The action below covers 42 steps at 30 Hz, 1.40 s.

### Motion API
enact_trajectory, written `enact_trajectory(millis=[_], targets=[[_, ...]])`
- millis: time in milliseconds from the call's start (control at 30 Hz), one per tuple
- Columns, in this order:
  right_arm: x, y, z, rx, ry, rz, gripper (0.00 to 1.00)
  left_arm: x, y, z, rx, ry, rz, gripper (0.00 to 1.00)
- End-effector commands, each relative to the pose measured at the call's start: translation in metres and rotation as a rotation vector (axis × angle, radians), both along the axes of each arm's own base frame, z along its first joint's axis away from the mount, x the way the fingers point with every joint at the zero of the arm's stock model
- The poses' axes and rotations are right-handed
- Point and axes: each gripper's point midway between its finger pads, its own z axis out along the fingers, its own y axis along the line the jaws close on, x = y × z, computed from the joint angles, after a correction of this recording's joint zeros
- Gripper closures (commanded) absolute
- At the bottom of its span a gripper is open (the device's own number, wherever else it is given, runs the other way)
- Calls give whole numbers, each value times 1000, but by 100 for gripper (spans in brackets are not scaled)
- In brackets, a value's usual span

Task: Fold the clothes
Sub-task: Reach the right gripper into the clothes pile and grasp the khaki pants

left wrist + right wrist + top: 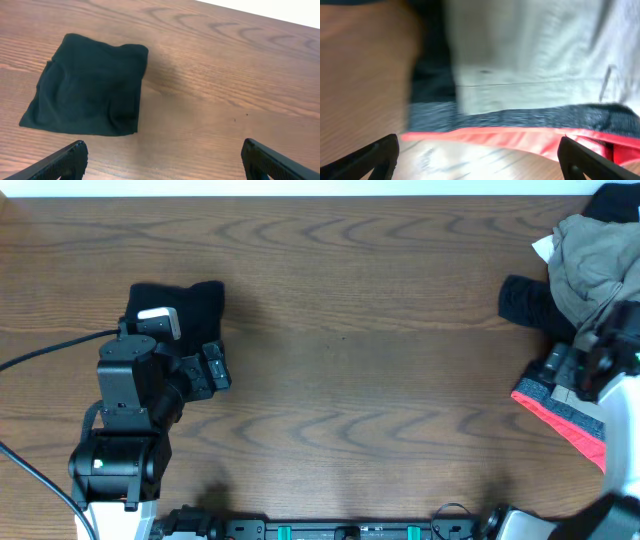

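One brown wood-grain table (380, 380) fills the overhead view. Two robot arms reach over it, one at each end of the near edge.

The left arm (125, 420) is black and stands by the near left corner. The left gripper (165, 162) has its two fingers spread wide with nothing between them, hovering over bare wood just beside a folded garment.

The right arm (620, 380) is at the right edge. The right gripper (480, 155) is also spread wide and holds nothing. It hangs low over the heap of clothes, and its wrist view is blurred.

One loose heap of clothes lies along the right edge, running up to the far right corner. The pale khaki-green shorts (590, 265) are the largest piece, crumpled on top with deep wrinkles. Their legs and waistband cannot be made out.

One coral-pink garment (575, 425) pokes out on the near side of the heap, with a dark grey band (560, 405) along its edge.

One dark black bundle (525, 302) sits at the left side of the heap, touching the shorts. A second black patch (615, 202) shows in the far right corner; whether it is the same garment cannot be told. One small white scrap (543, 248) peeks out beside the shorts.

One black folded garment (87, 92) lies apart from all this, near the left edge, as a flat, roughly square packet with softly rounded corners.
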Motion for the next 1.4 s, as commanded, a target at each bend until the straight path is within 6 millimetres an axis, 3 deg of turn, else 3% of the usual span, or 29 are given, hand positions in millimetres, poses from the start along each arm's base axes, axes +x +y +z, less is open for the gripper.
enact_trajectory(millis=[0, 300, 700, 800, 900, 1000, 1167, 1300, 1367], targets=[[-1, -16, -19, 58, 26, -40, 2, 2, -3, 8, -9, -18, -11, 2], [15, -32, -60, 55, 70, -32, 5, 6, -3, 6, -8, -13, -11, 2], [23, -21, -88, 83, 123, 7, 11, 7, -3, 5, -9, -11, -11, 2], [24, -19, -91, 88, 126, 12, 31, 7, -3, 5, -9, -11, -11, 2], [26, -16, -91, 93, 123, 20, 73, 7, -3, 5, -9, -11, -11, 2], [27, -15, -91, 94, 123, 22, 99, 7, -3, 5, -8, -11, -11, 2], [37, -8, -76, 112, 81, 40, 99, 8, -3, 6, -8, -13, -11, 2], [60, 7, -27, 92, -5, 116, 99, 8, -3, 7, -9, -18, -11, 2], [77, 30, 9, 102, -78, 208, 99, 9, -3, 7, -9, -21, -11, 2]])
